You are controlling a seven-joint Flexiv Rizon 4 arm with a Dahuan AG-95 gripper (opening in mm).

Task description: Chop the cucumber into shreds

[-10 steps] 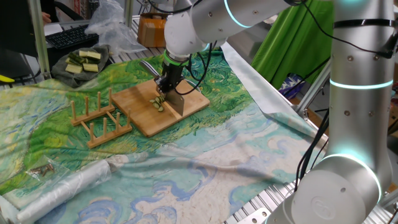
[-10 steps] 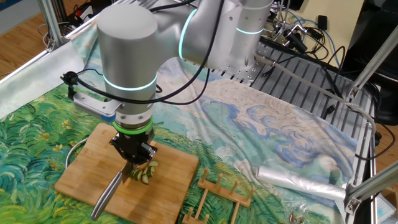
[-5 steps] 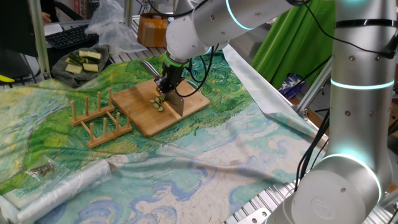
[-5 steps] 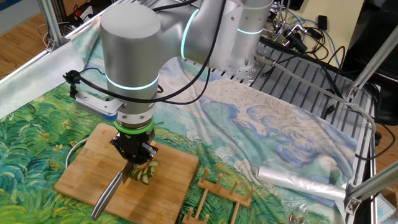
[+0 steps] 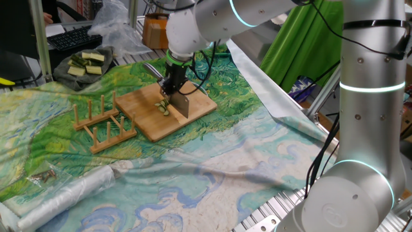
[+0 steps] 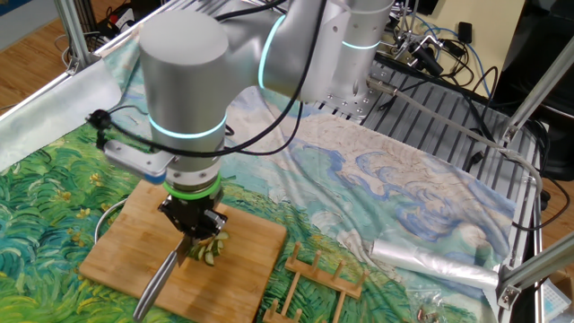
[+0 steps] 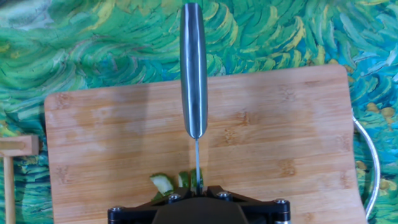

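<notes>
The cucumber [image 5: 164, 107] lies as several small pale green bits with dark skin on the wooden cutting board [image 5: 199, 106]. My gripper [image 5: 172, 87] is shut on a knife [image 5: 180, 106] and stands right over the bits, with the blade edge down among them. In the other fixed view the gripper [image 6: 193, 226] is over the bits [image 6: 212, 250] and the knife's steel handle [image 6: 160, 280] points toward the board's near edge [image 6: 117, 260]. In the hand view the handle [image 7: 193, 68] runs up the middle, and the cucumber bits [image 7: 163, 183] lie beside the thin blade [image 7: 197, 158].
A wooden rack [image 5: 103, 122] stands left of the board. A dark plate [image 5: 64, 75] with heaped cucumber sticks is at the back left. A rolled plastic sheet [image 5: 64, 196] lies at the front left. A metal wire loop [image 7: 371, 168] lies off the board's right side.
The arm has turned a little and the gripper with the knife has stayed almost still over the bits. The cucumber bits and the board have not moved.
</notes>
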